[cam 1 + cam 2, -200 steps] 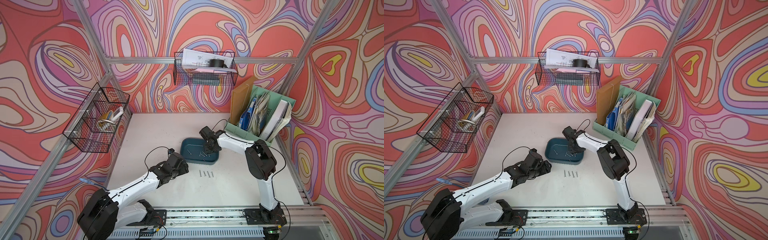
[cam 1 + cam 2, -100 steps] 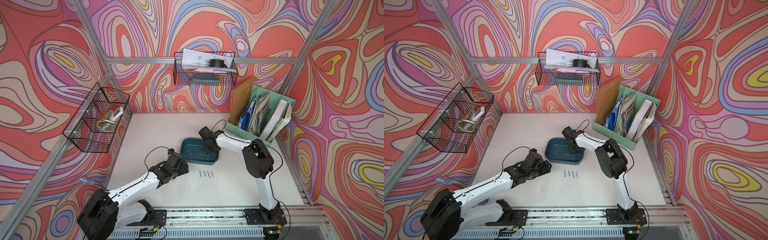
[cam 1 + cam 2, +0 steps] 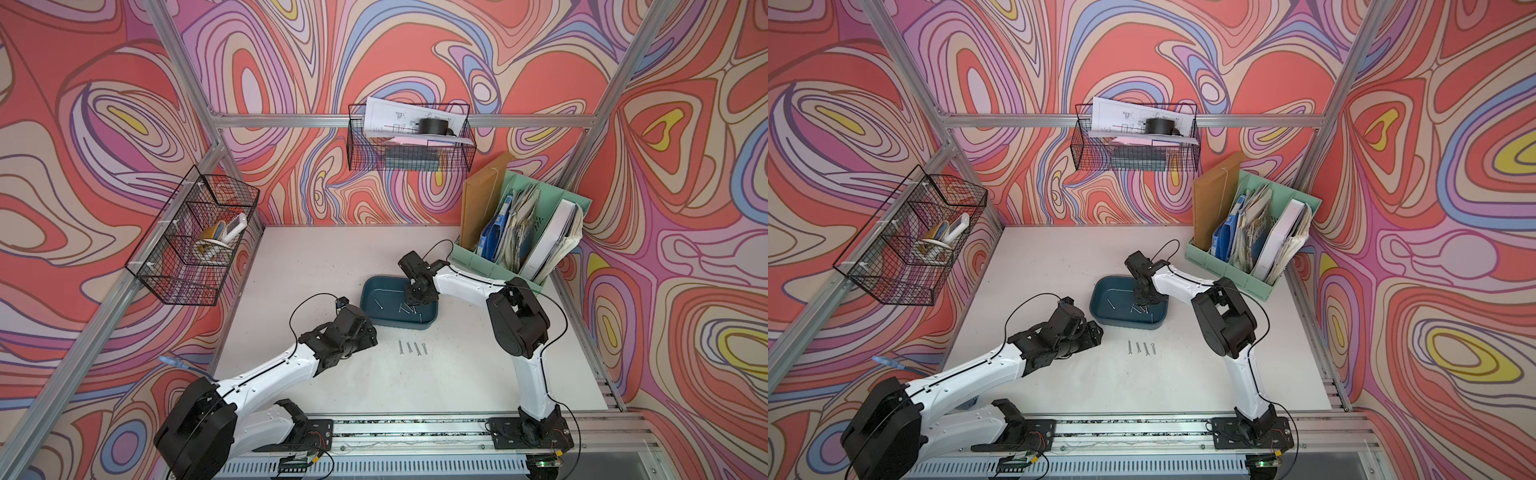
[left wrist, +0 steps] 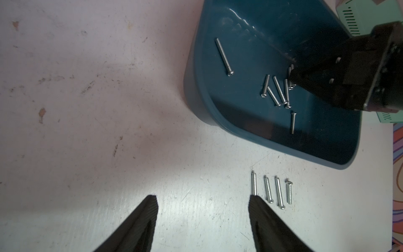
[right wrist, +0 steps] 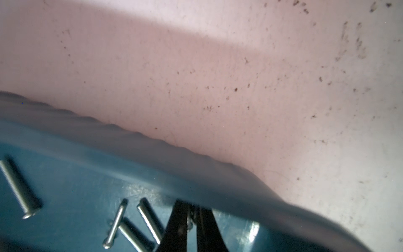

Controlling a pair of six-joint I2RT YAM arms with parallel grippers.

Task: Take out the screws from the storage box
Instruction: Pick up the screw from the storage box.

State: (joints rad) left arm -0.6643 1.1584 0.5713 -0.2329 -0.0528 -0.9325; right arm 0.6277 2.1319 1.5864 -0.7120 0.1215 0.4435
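The storage box [image 3: 399, 325] [image 3: 1125, 324] is a dark teal tray in the middle of the table. Several screws [image 3: 405, 308] [image 4: 277, 91] lie loose on its floor. My right gripper [image 3: 414, 306] [image 3: 1144, 306] [image 4: 292, 78] reaches down into the box. Its fingers are shut on one thin screw [image 5: 190, 218], which shows as a silver glint between the tips of the right gripper [image 5: 192, 206]. More screws [image 3: 411, 348] [image 3: 1142, 348] [image 4: 272, 189] lie in a row on the table in front of the box. My left gripper [image 3: 371, 333] [image 4: 202, 198] hovers open just left of that row, holding nothing.
A mint-green file organiser [image 3: 490, 266] full of folders stands at the back right, close behind my right arm. Black wire baskets hang on the left wall [image 3: 195, 241] and the back wall [image 3: 409, 141]. The white table [image 3: 316, 257] shows bare to the left of the box.
My right gripper's jaws have closed inside the storage box, and its arm has shifted slightly. The left arm and the screws on the table have not moved.
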